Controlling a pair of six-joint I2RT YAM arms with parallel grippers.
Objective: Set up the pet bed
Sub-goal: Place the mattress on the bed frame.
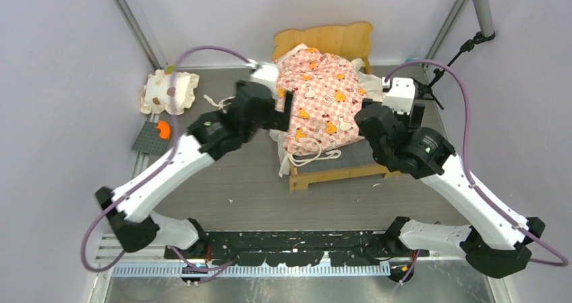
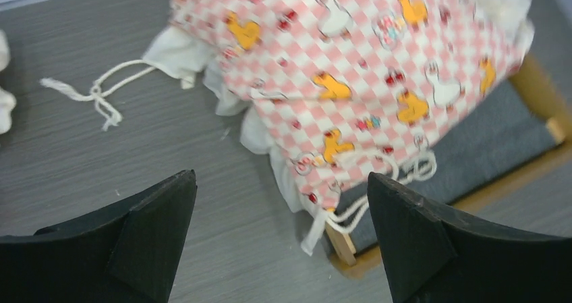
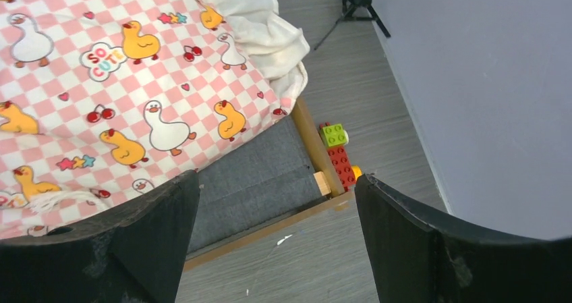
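The pet bed's light-wood frame [image 1: 335,173] stands at the back centre, its wavy headboard [image 1: 324,38] against the wall. The pink checkered mattress [image 1: 317,100] lies skewed and bunched on it. It hangs over the left side and leaves the dark base [image 1: 351,156] bare at the front. My left gripper [image 1: 284,111] sits at the mattress's left edge, open and empty. In the left wrist view this gripper [image 2: 280,205] hovers over the table just before the mattress corner [image 2: 324,181]. My right gripper [image 3: 276,212] is open and empty above the frame's front right corner [image 3: 324,181].
A cream spotted pillow [image 1: 168,90] lies at the back left, with a grey plate and orange brick [image 1: 154,136] in front of it. Red and green bricks [image 3: 339,156] sit against the frame's right rail. A loose cord [image 2: 94,94] trails left of the mattress. A microphone stand [image 1: 480,13] rises at the back right.
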